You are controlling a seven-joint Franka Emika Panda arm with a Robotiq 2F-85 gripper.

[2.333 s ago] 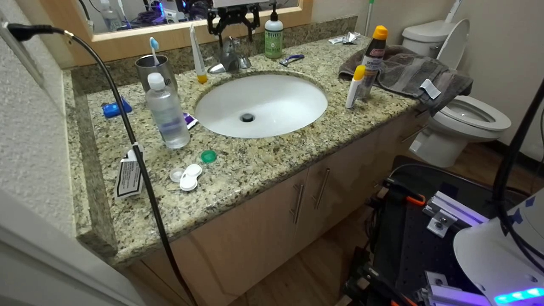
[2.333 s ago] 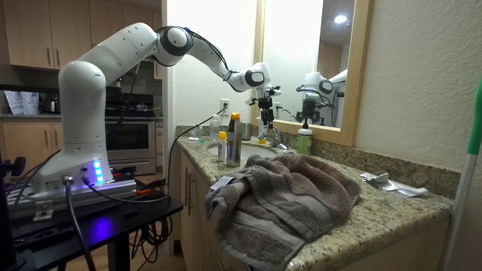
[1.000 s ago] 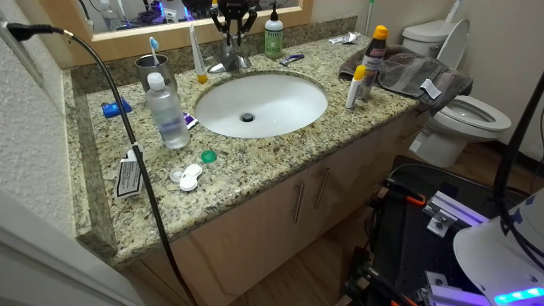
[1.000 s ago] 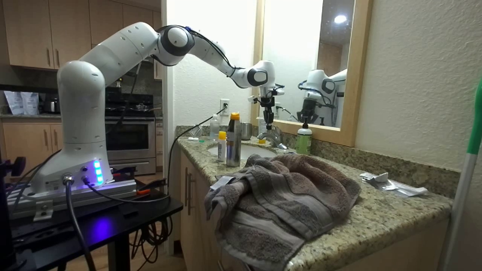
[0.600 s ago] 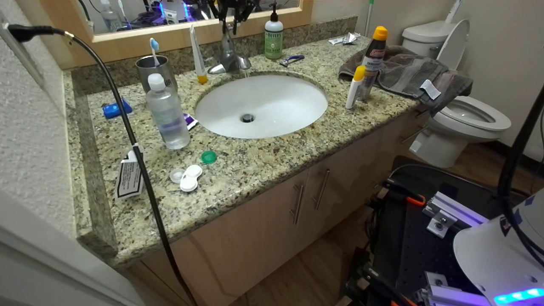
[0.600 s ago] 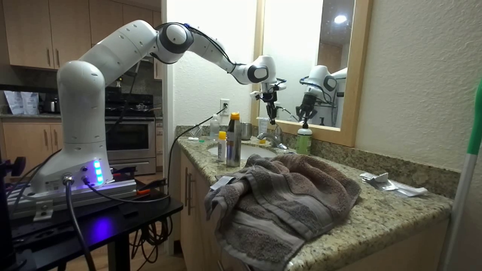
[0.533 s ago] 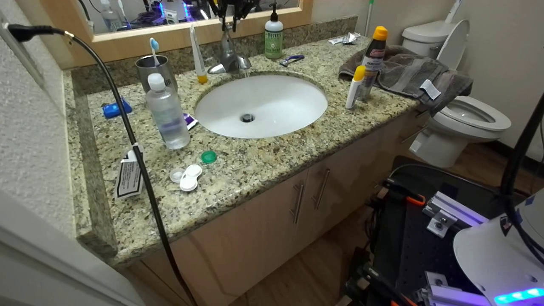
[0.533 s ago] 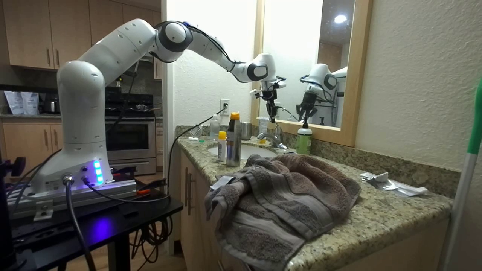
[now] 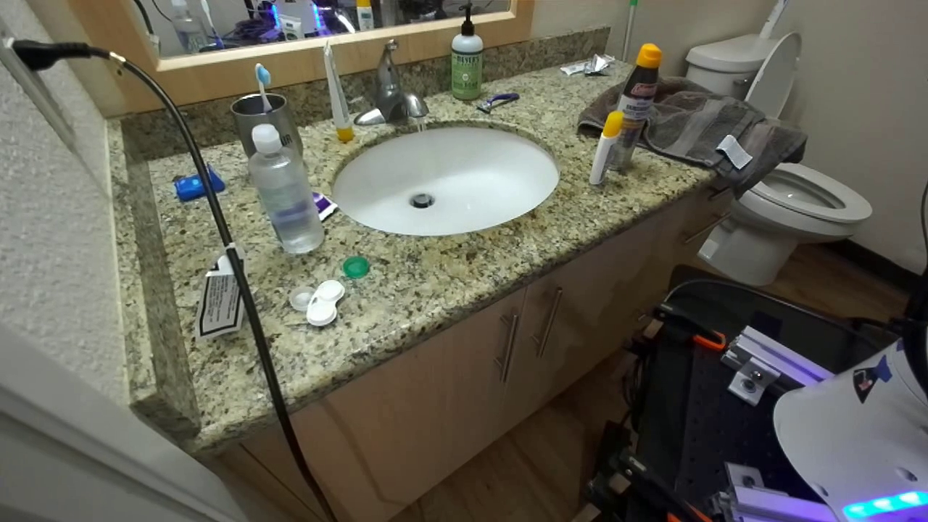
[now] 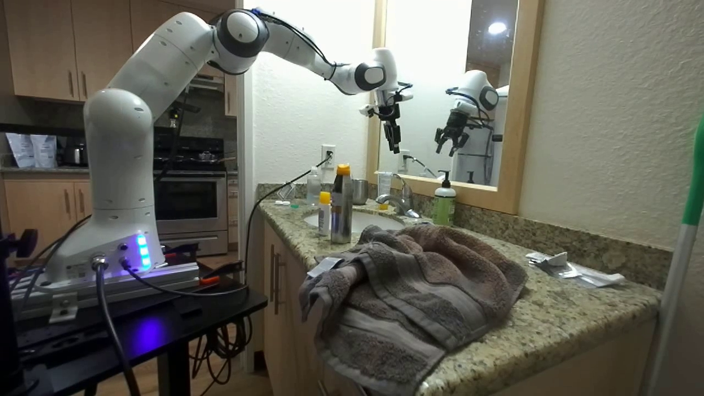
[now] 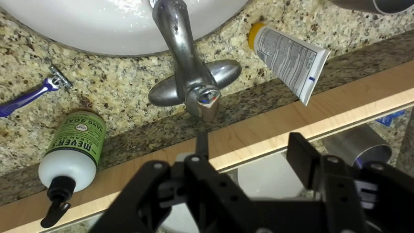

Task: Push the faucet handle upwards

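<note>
Well parted and gripping nothing, the jaws hang clear above the raised handle (image 11: 208,103), probably because the upward push is done: farther below them, water (image 9: 420,126) runs into the basin (image 9: 493,170).

Along the back edge of the counter (image 9: 435,268): soap (image 9: 466,71), razor (image 9: 502,98) just beside, upright tube (image 9: 338,94) further left; at the right corner, wrappers (image 9: 596,65). By the back-left corner, tilted toothbrush (image 9: 263,83) in a cup (image 9: 248,122); near the left edge, blue pack (image 9: 191,187); further in, clear bottle (image 9: 286,192). Toward the front-left corner, lens case (image 9: 326,301) and green lid (image 9: 356,267). Over the front edge toward the right, towel (image 9: 692,127); close by, can (image 9: 639,94) and yellow-capped bottle (image 9: 605,150).
</note>
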